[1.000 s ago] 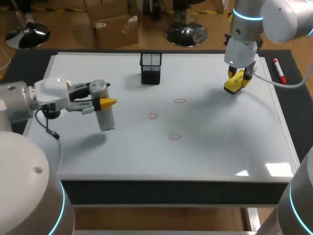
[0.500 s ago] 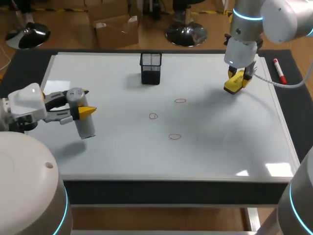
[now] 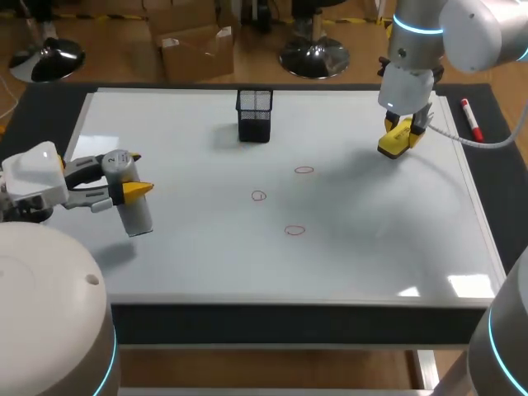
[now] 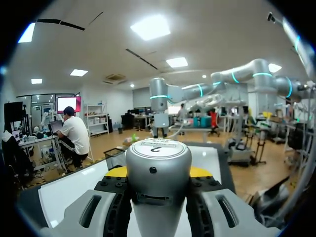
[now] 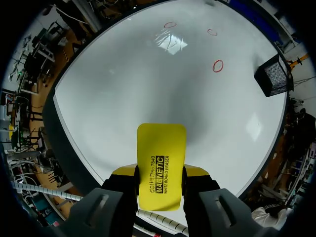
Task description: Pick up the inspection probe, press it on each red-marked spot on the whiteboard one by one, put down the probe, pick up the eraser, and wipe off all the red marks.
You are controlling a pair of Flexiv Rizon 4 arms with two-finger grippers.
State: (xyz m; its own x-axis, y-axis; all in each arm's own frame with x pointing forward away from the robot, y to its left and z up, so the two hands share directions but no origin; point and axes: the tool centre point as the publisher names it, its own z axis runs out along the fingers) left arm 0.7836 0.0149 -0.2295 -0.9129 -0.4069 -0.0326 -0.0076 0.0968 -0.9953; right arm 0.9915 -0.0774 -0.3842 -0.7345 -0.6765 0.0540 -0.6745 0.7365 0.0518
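My left gripper (image 3: 124, 183) is shut on the grey cylindrical inspection probe (image 3: 128, 198), held above the whiteboard's (image 3: 371, 247) left side. In the left wrist view the probe (image 4: 158, 173) stands between the fingers of the left gripper (image 4: 158, 171), its round top facing the camera. My right gripper (image 3: 399, 132) is shut on the yellow eraser (image 3: 394, 140) above the board's far right part. The eraser (image 5: 161, 165) juts out ahead of the right gripper (image 5: 160, 173) in the right wrist view. Three small red circles are drawn mid-board: the first mark (image 3: 304, 170), the second (image 3: 259, 195) and the third (image 3: 294, 230).
A black mesh pen cup (image 3: 254, 115) stands at the back middle of the board. A red marker (image 3: 471, 119) lies off the board's far right edge. The pen cup (image 5: 273, 75) also shows in the right wrist view.
My left arm has carried the probe leftward and a little toward the front edge, away from the red marks. The right arm with the eraser has stayed still.
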